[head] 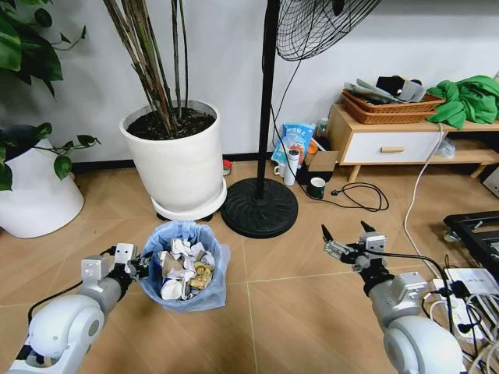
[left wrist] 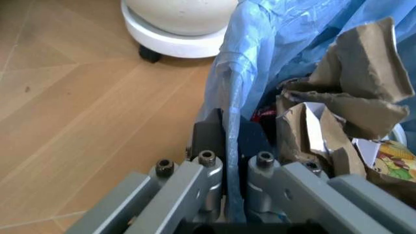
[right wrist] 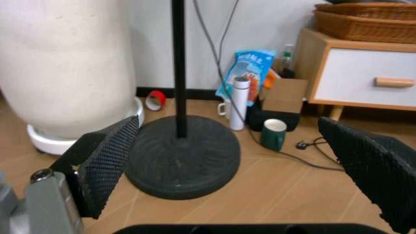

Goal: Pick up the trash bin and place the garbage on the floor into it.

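The trash bin [head: 185, 266], lined with a crinkly light blue bag, sits low at centre left of the head view, in front of the big white pot. Crumpled white paper and a yellowish wrapper, the garbage [head: 184, 269], lie inside it. My left gripper [head: 139, 266] is shut on the bin's left rim; in the left wrist view its fingers [left wrist: 209, 132] pinch the blue bag edge [left wrist: 229, 112], with torn brown paper [left wrist: 348, 102] beside them. My right gripper [head: 345, 231] hovers open above the herringbone floor [head: 304, 312] at right, with nothing between its pads [right wrist: 107, 161].
A large white plant pot [head: 179, 160] stands just behind the bin, and a black fan base [head: 259, 207] sits right of it. Another white pot [head: 35, 191] is at far left. A cabinet [head: 390, 144], a mug [head: 316, 187] and cables [head: 460, 300] crowd the right side.
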`<state>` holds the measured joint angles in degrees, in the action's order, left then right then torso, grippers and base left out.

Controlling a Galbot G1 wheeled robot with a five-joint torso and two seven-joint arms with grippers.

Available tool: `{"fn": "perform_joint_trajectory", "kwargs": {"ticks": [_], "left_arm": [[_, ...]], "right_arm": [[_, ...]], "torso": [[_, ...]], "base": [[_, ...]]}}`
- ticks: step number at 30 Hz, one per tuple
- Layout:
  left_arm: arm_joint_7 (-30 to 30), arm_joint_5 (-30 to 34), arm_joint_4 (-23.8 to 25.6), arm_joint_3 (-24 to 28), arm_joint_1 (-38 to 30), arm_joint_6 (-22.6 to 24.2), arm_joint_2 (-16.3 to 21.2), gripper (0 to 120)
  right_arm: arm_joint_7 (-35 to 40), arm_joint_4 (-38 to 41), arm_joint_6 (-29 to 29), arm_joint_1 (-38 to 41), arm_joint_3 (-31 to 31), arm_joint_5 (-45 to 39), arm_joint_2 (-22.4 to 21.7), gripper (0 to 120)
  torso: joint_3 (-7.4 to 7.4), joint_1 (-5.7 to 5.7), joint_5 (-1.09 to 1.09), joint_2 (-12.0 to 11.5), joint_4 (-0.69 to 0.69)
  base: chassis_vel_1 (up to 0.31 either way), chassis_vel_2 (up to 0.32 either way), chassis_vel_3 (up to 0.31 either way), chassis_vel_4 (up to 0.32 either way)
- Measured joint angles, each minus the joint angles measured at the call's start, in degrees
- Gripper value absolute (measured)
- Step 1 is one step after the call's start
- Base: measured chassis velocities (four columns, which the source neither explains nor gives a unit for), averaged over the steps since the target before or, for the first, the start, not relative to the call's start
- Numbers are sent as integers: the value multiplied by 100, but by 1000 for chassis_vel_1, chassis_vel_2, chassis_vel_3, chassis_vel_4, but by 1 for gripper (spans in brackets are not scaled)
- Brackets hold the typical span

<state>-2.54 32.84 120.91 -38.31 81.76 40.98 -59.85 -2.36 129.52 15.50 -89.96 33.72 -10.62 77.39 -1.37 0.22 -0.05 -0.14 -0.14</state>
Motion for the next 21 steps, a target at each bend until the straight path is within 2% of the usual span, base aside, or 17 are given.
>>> {"fn": "perform_joint_trajectory", "kwargs": {"ticks": [21], "left_arm": [[97, -53, 57, -162, 128, -56, -73, 0]], "right_arm": [[-62, -61, -90, -137, -298, 335, 92, 100]], "torso": [[0, 1, -3, 0, 1]], "base": [[141, 141, -135, -129]]}}
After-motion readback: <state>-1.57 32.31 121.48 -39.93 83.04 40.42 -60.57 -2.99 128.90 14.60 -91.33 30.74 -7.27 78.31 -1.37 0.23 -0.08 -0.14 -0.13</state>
